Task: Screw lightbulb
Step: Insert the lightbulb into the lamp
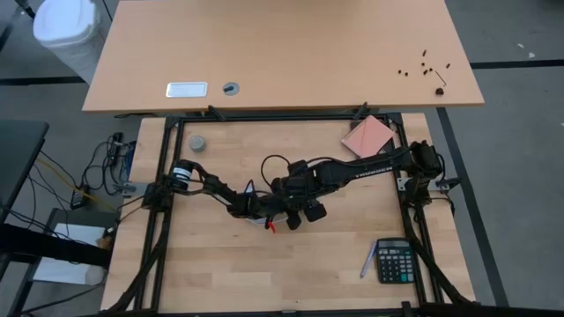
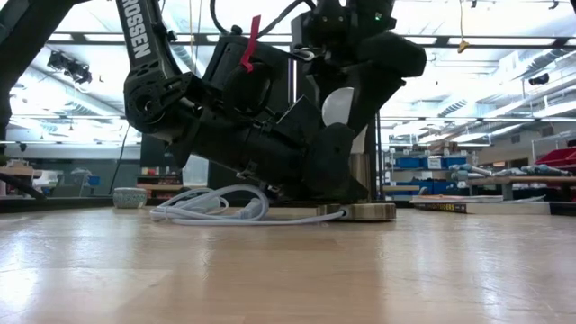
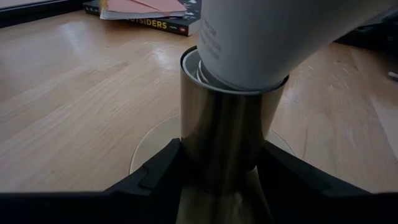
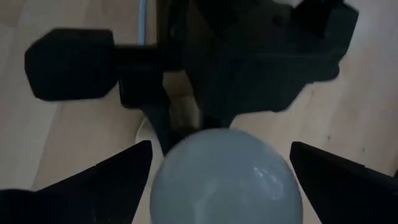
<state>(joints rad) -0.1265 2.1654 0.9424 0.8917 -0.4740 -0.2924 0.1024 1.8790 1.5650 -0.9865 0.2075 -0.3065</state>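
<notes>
Bulb sitting in socket, mid-screwing.

The left gripper is clamping the brushed-metal socket tube holding the white pear-shaped lightbulb; the right gripper is straddling it, jaws apart, needing to close and twist.

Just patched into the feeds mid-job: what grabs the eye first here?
Both arms meet mid-table over one spot. The left gripper clamps the upright brass socket tube, with the white lightbulb seated tilted in its mouth. The right gripper hangs above the bulb, fingers spread wide either side of it, not touching.
</notes>
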